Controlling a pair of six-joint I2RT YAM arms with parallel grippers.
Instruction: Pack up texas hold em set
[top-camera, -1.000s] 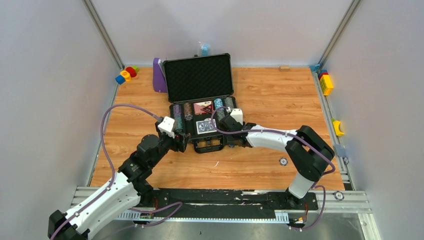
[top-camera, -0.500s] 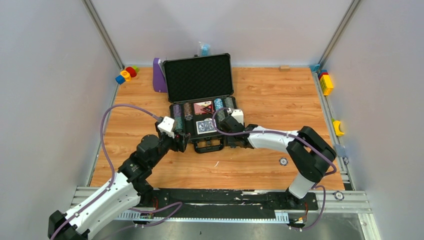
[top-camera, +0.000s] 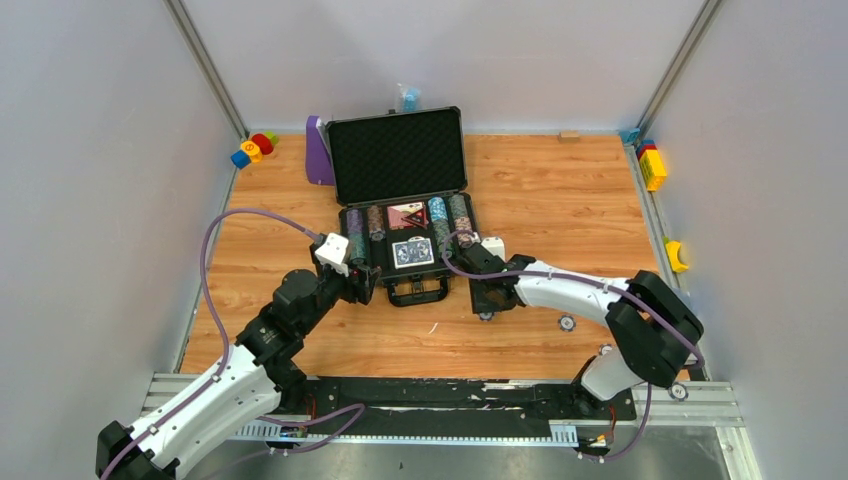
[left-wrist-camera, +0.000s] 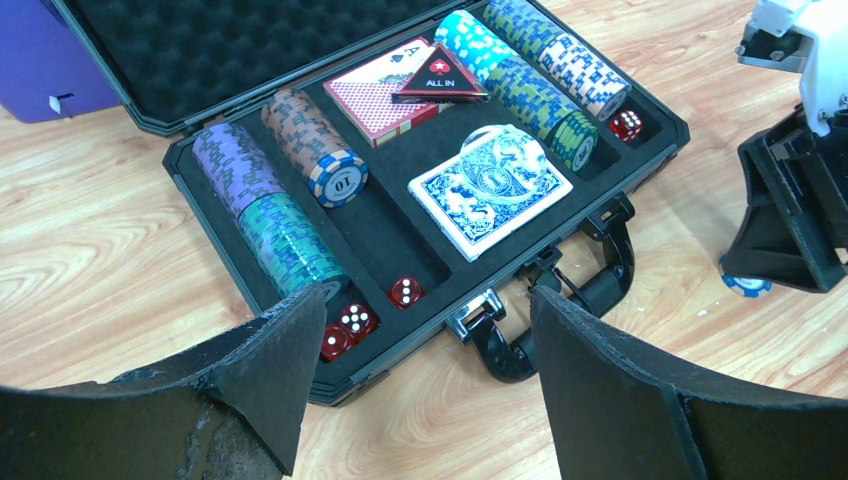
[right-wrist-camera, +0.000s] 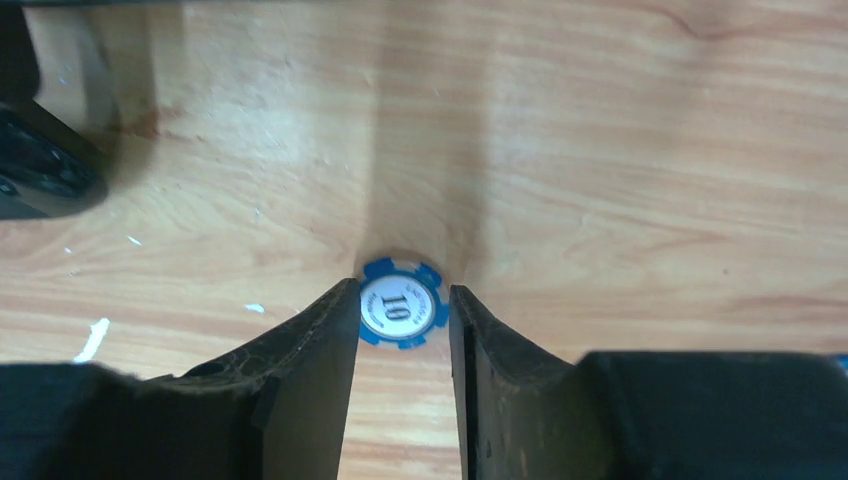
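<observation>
The dark grey case (top-camera: 343, 181) lies open with its black foam lid upright. In its tray (left-wrist-camera: 180, 165) are rows of striped poker chips (left-wrist-camera: 285, 240), a blue card deck (left-wrist-camera: 490, 190), a red deck (left-wrist-camera: 375, 95) and red dice (left-wrist-camera: 405, 292). To the right of the case handle (left-wrist-camera: 590, 290), a blue-and-white poker chip (right-wrist-camera: 402, 310) marked 10 lies flat on the wood. My right gripper (right-wrist-camera: 402, 290) points down with its fingertips just above the chip. My left gripper (left-wrist-camera: 425, 330) hangs open and empty before the case's front left corner.
A second round piece (top-camera: 567, 323) lies on the wood to the right of my right gripper (top-camera: 487, 305). A purple stand (top-camera: 319, 152) leans beside the lid. Coloured toy blocks sit at the back left (top-camera: 252, 150) and along the right edge (top-camera: 653, 168).
My right gripper left the case's right front corner, moved right and toward the near edge, came in low over the loose blue chip and narrowed its jaws. The left arm has not moved.
</observation>
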